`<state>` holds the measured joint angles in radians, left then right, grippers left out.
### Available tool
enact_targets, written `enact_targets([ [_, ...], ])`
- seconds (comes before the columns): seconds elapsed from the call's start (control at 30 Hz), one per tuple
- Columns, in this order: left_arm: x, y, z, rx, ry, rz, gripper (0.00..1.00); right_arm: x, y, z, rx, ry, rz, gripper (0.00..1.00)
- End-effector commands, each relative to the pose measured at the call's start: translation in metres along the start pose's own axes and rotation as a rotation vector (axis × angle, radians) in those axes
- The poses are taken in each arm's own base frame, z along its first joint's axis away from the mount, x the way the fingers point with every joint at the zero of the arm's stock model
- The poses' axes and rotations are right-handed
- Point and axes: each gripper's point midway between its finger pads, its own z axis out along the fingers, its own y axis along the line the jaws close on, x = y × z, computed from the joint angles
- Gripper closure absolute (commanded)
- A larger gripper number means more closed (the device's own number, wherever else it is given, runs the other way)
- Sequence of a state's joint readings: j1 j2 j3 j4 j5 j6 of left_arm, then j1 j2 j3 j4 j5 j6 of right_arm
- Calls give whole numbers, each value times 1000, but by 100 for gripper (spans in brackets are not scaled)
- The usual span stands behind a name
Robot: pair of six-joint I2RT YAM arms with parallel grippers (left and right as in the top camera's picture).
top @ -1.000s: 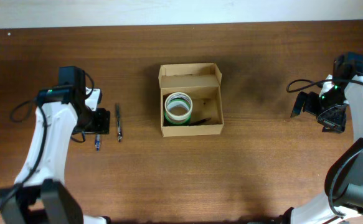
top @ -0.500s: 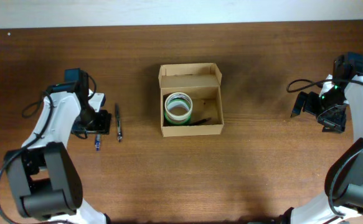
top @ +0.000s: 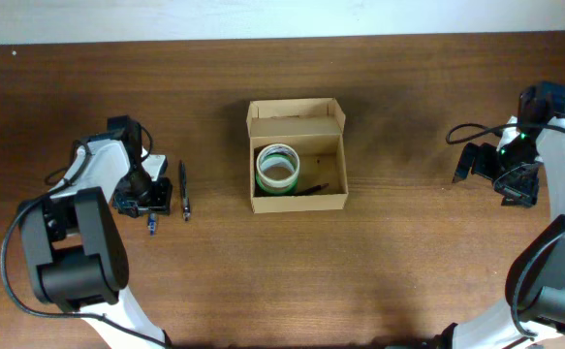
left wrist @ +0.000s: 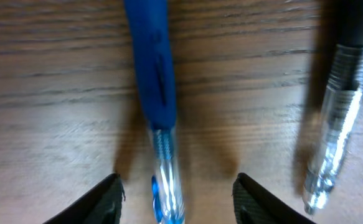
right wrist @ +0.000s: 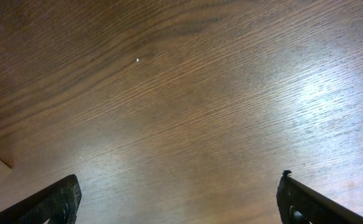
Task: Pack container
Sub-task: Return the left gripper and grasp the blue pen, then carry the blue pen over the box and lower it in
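Observation:
The tan cardboard container [top: 298, 200] stands open at the table's middle, flap lid folded back. Inside it lie a green and white tape roll [top: 277, 168] and a dark pen [top: 313, 189]. My left gripper [top: 152, 200] is open and low over the table at the left. A blue pen [left wrist: 158, 112] lies between its jaws, apart from both fingers. Its tip shows in the overhead view [top: 151, 225]. A black and clear pen [left wrist: 335, 118] lies to the right of the gripper, also seen from overhead [top: 183, 190]. My right gripper [top: 476, 165] is open and empty at the far right.
The pale wall edge [top: 282, 19] runs along the back of the brown wooden table [top: 398, 271]. The right wrist view shows only bare wood [right wrist: 187, 106] under the open fingers.
My left arm has swung and lowered its gripper over the blue pen. The right arm, the box and its contents have not moved.

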<state>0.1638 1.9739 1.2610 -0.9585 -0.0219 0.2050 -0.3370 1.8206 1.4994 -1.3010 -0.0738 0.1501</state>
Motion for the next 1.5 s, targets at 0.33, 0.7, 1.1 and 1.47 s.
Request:
enact_targets([
  [0.33,2,-7,10,54,39,11,99,1,0,2,-8,9,6,1],
  [0.7,-70,-31,-154,181,-268,173,98,1,0,2,-8,9,6,1],
  [1.1,-37,-202,-311,50,-612,1016,98,1,0,2,-8,9,6,1],
  [1.47,-1,-281,-203,-93,-218,1427,98,1,0,2,-8,9,6,1],
])
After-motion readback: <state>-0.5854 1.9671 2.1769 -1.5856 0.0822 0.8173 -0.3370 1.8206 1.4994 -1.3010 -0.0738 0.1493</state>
